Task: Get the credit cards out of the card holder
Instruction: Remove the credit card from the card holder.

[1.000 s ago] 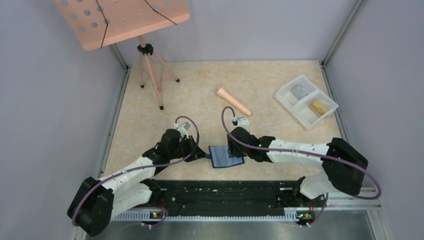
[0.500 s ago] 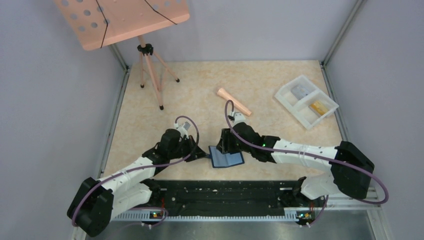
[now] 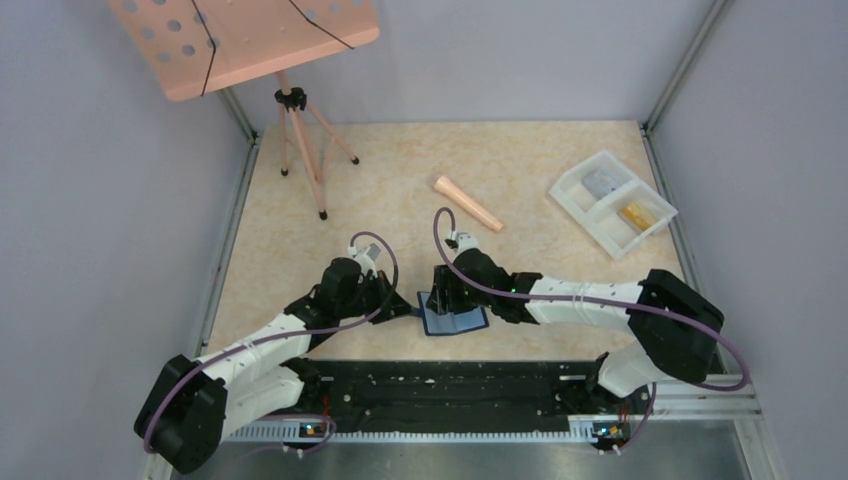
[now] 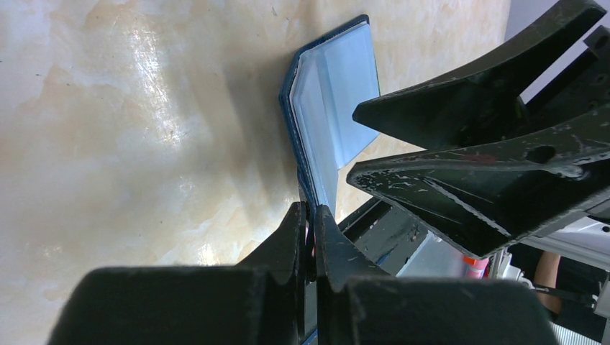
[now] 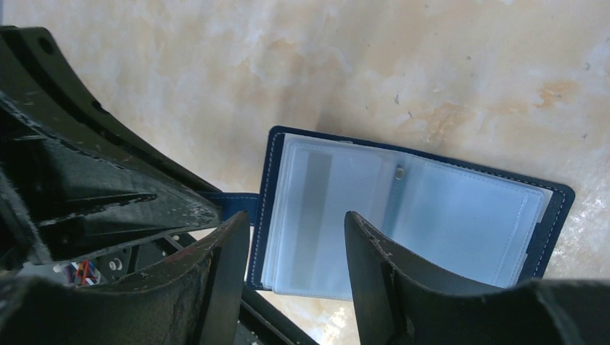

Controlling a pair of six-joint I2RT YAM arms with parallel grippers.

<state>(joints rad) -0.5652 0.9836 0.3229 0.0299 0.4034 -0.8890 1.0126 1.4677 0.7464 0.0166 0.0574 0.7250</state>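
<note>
The dark navy card holder (image 3: 455, 320) lies open near the table's front edge, its pale blue pockets (image 5: 431, 215) facing up. A pale card with a grey stripe (image 5: 316, 201) shows through the left pocket. My left gripper (image 3: 408, 311) is shut on the holder's closing tab (image 5: 230, 205), as the left wrist view (image 4: 311, 215) shows. My right gripper (image 3: 440, 298) is open and hovers over the holder's left half, its tips (image 5: 296, 219) astride the left pocket stack. A tan-gold card (image 3: 636, 214) and a grey-silver card (image 3: 600, 181) lie in the white tray.
The white two-compartment tray (image 3: 575, 185) stands at the back right. A peach cylinder (image 3: 468, 203) lies behind the grippers. A tripod stand (image 3: 300, 150) with a perforated peach board stands at the back left. The black base rail (image 3: 450, 385) runs just in front of the holder.
My right gripper has moved left, from the holder's right side to above its left half. The holder's left flap has not moved. The left arm has stayed still.
</note>
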